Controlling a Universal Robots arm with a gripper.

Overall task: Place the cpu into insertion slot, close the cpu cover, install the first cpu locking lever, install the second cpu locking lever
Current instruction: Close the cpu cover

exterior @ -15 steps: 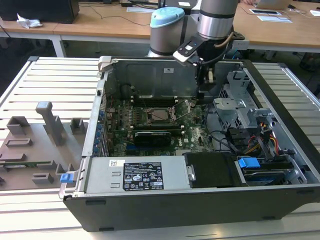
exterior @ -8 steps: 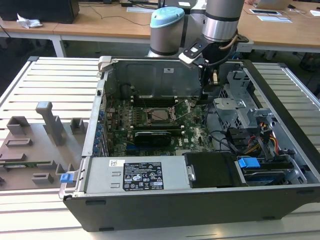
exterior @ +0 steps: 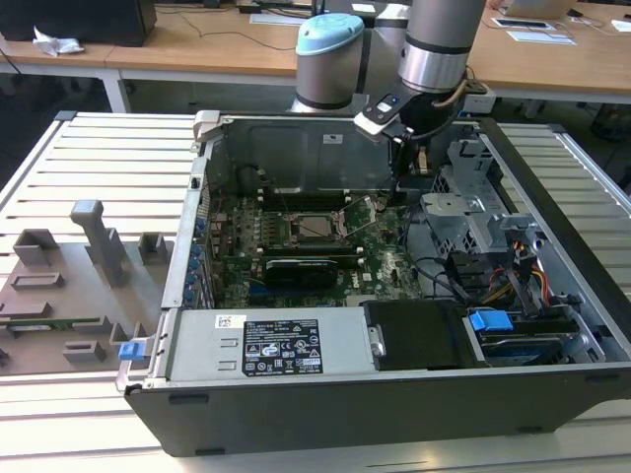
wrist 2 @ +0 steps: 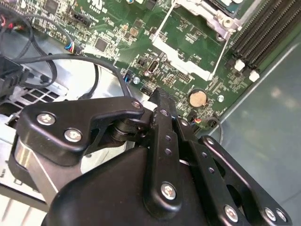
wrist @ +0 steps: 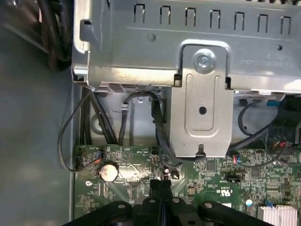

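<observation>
One cpu (exterior: 317,228) in insertion slot (exterior: 293,226), tool (exterior: 398,191) closed

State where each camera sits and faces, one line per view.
Exterior view: off the arm, looking down into the computer case; arm and hand show.
First wrist view: on the wrist, facing motherboard and metal bracket beyond the hand.
Second wrist view: on the wrist, facing the motherboard over the hand.
Both wrist views share the coin battery.

A robotics laboratory is indicated by an opened desktop computer case (exterior: 375,414) set on a slatted aluminium workbench (exterior: 108,158), a grey fixture plate (exterior: 59,296) laid beside it, an industrial robot arm (exterior: 434,39) mounted behind, and wooden office desks (exterior: 197,44) ranged along the back.
</observation>
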